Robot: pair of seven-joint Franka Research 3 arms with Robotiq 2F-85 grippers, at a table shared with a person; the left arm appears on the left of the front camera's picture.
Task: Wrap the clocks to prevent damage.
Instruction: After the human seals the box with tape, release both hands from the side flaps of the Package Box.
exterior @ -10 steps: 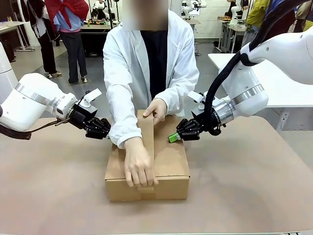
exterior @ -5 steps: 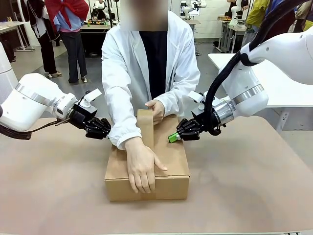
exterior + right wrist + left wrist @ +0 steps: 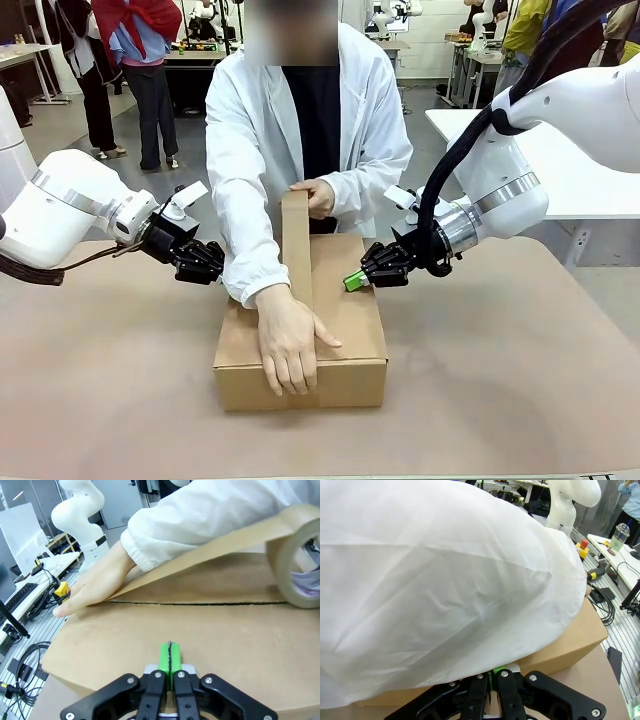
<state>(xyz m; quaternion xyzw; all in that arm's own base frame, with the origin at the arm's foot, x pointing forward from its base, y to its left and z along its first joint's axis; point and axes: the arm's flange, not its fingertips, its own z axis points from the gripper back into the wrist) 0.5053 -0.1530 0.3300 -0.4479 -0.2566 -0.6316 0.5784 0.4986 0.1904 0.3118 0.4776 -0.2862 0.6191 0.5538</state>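
Left end effector (image 3: 207, 263): fingers pressed together, gripping nothing, poised just off the carton's (image 3: 350, 320) left side near its far corner; in its wrist view the closed pads (image 3: 492, 690) face the person's white sleeve (image 3: 445, 595), which drapes over the carton.

Right end effector (image 3: 357, 279): green pads (image 3: 169, 658) pressed together, empty, poised over the carton's far right edge, above the lid.

Change noted: since the previous frames the person's far hand (image 3: 315, 197) has risen behind the carton, drawing the brown tape strip (image 3: 296, 250) up taut and longer. The tape roll (image 3: 295, 560) shows at the strip's end. The near hand (image 3: 290, 345) stays flat on the carton's front edge, pinning the tape over the lid seam (image 3: 200, 603).

The clocks are not visible; presumably inside the closed carton, which cannot be confirmed.

Assessment: wrapping appears finished, sealing underway. Neither arm has moved.
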